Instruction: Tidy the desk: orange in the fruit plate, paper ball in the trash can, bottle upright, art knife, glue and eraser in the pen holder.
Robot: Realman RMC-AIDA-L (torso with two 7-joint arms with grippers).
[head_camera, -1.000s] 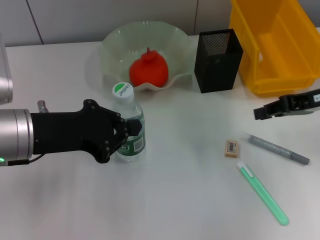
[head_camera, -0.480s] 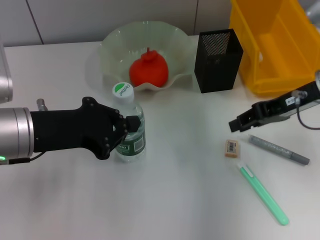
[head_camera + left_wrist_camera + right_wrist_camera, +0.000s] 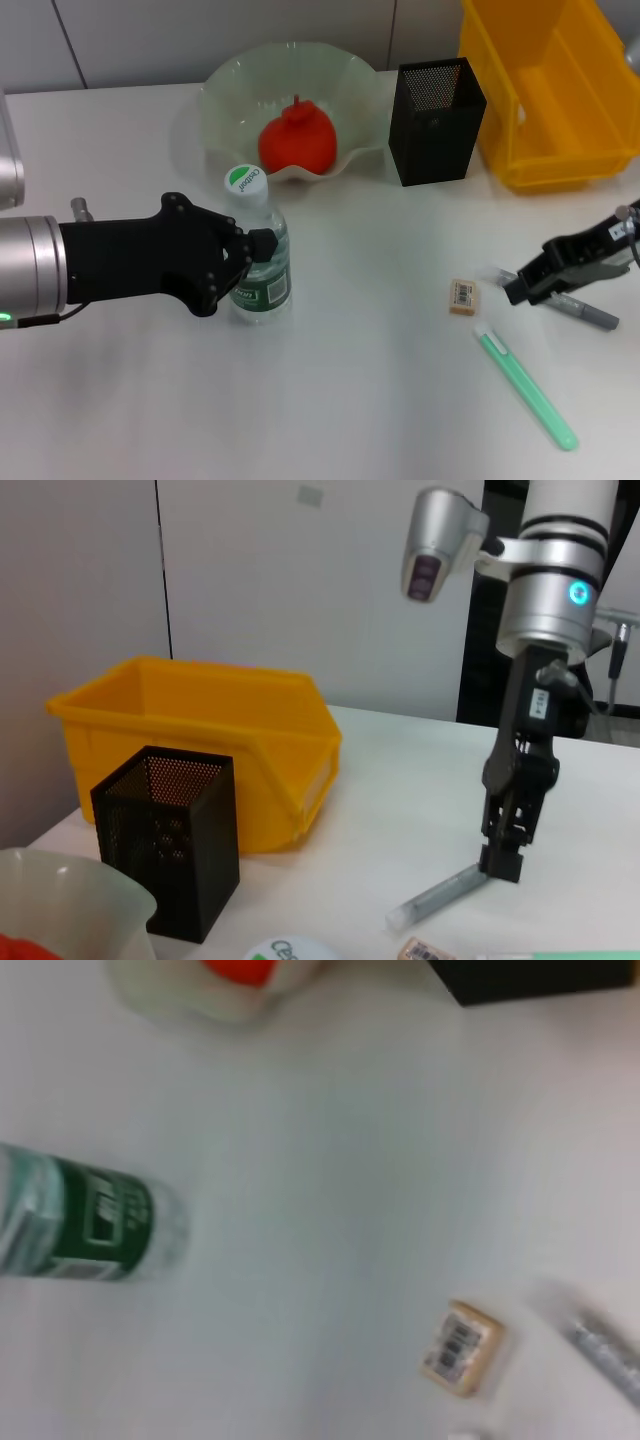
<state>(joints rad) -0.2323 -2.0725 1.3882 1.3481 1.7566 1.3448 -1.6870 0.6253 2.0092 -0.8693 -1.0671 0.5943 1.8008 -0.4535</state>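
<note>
The bottle [image 3: 262, 275] stands upright in front of the fruit plate [image 3: 225, 90], which holds the orange [image 3: 297, 140]. My left gripper [image 3: 255, 252] reaches in from the left, closed, at the bottle. My right gripper [image 3: 520, 288] points down at the far end of a grey pen-shaped stick [image 3: 590, 313], and its tip [image 3: 500, 865] is above that stick [image 3: 440, 898]. The eraser [image 3: 464, 296] lies just left of it and a green stick [image 3: 527, 390] lies nearer me. Which stick is the art knife or the glue I cannot tell. The paper ball is out of view.
The black mesh pen holder [image 3: 435, 125] stands right of the fruit plate. The yellow trash can [image 3: 560, 100] sits at the back right corner, close behind the right arm.
My right gripper swung in from the right edge, then moved toward me to above the grey stick. My left gripper eased slightly back to the left while the bottle stayed in place.
</note>
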